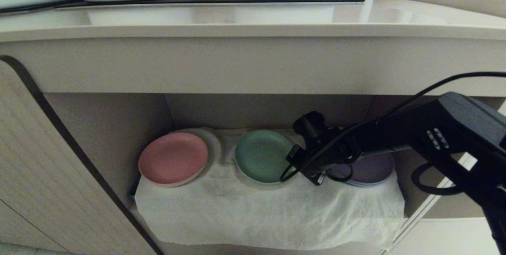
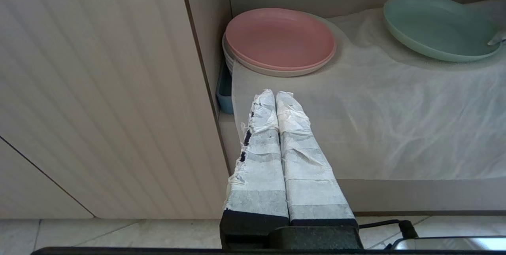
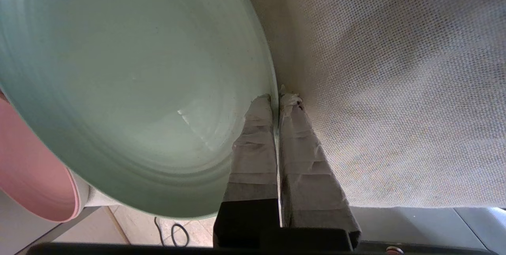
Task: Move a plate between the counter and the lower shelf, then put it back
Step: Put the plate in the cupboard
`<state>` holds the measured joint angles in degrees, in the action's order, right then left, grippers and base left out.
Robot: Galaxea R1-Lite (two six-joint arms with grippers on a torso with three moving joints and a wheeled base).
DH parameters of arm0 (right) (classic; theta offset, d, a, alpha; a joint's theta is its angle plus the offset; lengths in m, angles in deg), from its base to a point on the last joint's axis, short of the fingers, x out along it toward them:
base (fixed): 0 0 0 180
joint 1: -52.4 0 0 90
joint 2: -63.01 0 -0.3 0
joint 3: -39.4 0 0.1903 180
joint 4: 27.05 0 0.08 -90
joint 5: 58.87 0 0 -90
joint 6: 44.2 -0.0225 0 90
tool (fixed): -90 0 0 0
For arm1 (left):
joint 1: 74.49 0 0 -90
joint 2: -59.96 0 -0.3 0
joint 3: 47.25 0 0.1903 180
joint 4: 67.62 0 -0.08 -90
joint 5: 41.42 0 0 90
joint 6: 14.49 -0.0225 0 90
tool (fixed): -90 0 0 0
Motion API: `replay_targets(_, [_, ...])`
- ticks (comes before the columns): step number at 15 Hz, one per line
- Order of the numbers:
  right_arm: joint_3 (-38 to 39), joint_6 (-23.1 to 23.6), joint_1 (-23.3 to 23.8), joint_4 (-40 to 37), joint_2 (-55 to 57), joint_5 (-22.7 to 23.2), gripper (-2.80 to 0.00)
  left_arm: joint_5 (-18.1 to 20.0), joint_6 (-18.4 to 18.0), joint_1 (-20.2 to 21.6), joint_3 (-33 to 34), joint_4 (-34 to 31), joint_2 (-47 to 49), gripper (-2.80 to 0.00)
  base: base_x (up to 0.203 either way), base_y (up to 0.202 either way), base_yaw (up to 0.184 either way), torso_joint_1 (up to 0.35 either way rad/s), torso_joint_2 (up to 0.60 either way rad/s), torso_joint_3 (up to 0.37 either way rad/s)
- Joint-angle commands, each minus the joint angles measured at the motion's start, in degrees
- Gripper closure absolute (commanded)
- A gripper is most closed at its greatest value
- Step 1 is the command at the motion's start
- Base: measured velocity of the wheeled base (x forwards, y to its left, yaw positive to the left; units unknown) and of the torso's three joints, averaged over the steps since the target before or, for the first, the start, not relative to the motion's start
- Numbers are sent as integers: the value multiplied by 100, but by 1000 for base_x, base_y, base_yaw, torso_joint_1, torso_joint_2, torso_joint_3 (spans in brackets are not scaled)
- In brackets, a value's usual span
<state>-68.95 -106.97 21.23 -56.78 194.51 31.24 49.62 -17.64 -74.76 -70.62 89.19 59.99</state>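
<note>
From the head camera, the round mint-green matte plate (image 1: 261, 155) lay on the lower shelf's wrinkled white cloth (image 1: 269, 207), between a pink plate (image 1: 173, 158) and a purple plate (image 1: 369, 170), beneath the long beige counter (image 1: 253, 19). The left wrist camera showed the left gripper (image 2: 276, 95) pressed closed, near the pink plate. The right wrist camera showed the right gripper (image 3: 277, 99) pinching the green plate's right rim.

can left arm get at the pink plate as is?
Probably yes. The left gripper, shut, sits just before the shelf edge with only white cloth between it and the pink plate; the right gripper is pinching the green plate.
</note>
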Motion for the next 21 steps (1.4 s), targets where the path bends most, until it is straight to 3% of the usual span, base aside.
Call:
replay_targets(1, [-1, -24, -3, -5, -30, -11, 0, 2, -1, 0, 0, 3, -2, 0, 0, 0, 0, 0, 0, 0])
replay_targets(21, [-10, 292, 6, -322, -186, -29, 0, 1, -1, 0, 0, -1, 4, 0, 0, 0, 0, 0, 0, 0])
